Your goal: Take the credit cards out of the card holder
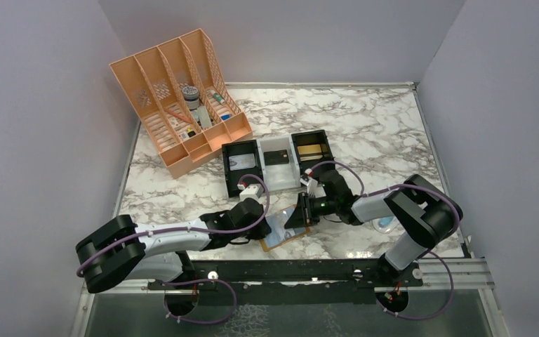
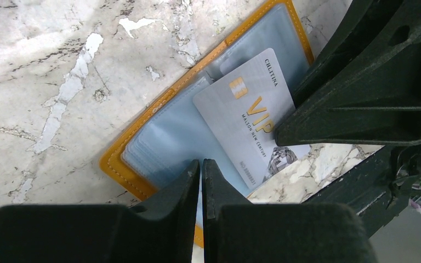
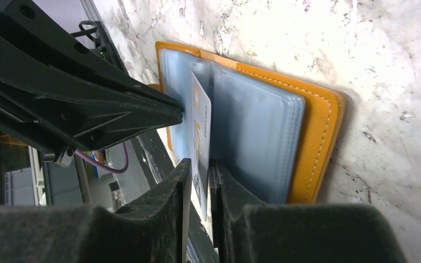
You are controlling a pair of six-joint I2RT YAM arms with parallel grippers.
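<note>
The mustard-tan card holder (image 1: 281, 232) (image 2: 115, 156) (image 3: 318, 126) lies open on the marble near the table's front edge, its blue-grey sleeves up. One pale grey credit card (image 2: 246, 118) (image 3: 202, 126) marked VIP sticks partway out of a sleeve. My right gripper (image 3: 200, 164) (image 1: 291, 219) is opening around that card's free edge. Its fingers (image 2: 356, 104) cover the card's corner in the left wrist view. My left gripper (image 2: 202, 163) (image 1: 270, 221) is shut, tips resting on the holder's blue panel with nothing visibly between them.
An orange desk organiser (image 1: 179, 116) stands at the back left. Behind the holder sit two black bins (image 1: 241, 166) (image 1: 312, 147) and a clear one (image 1: 277, 161) between them. A clear-blue packet (image 1: 386, 225) lies by the right arm. The black rail (image 1: 288, 270) runs along the near edge.
</note>
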